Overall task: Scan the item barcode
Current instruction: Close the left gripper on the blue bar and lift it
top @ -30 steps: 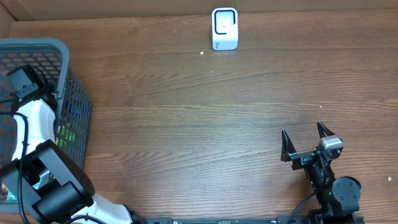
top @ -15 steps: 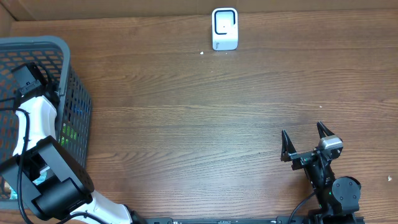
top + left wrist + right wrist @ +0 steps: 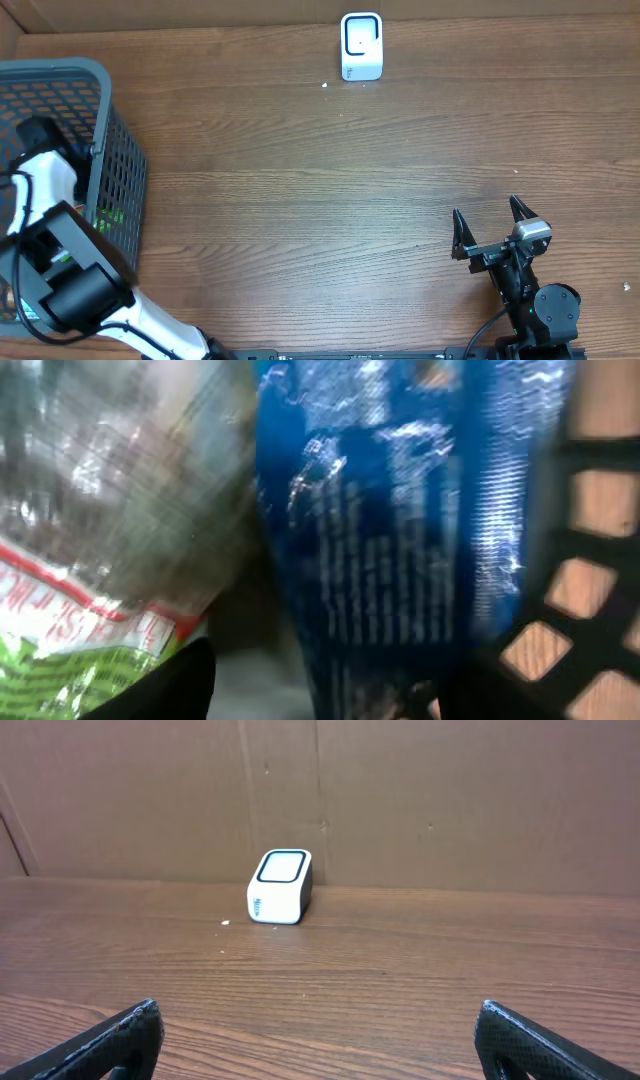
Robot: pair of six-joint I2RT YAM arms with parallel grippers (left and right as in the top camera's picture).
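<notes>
Left fingers (image 3: 175, 688) sit inside the basket (image 3: 112, 95) at frame left, beside a blue packet (image 3: 380, 560); whether they grip it cannot be told. Right fingers (image 3: 458, 235) are spread.

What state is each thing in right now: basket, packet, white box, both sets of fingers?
Basket: upright at the left of the table, packets inside.
Blue packet: in the basket, against its mesh wall.
Scanner: upright at the table's far edge, untouched.
Left fingers: inside the basket by the blue packet; part open.
Right fingers: wide open, empty.
</notes>
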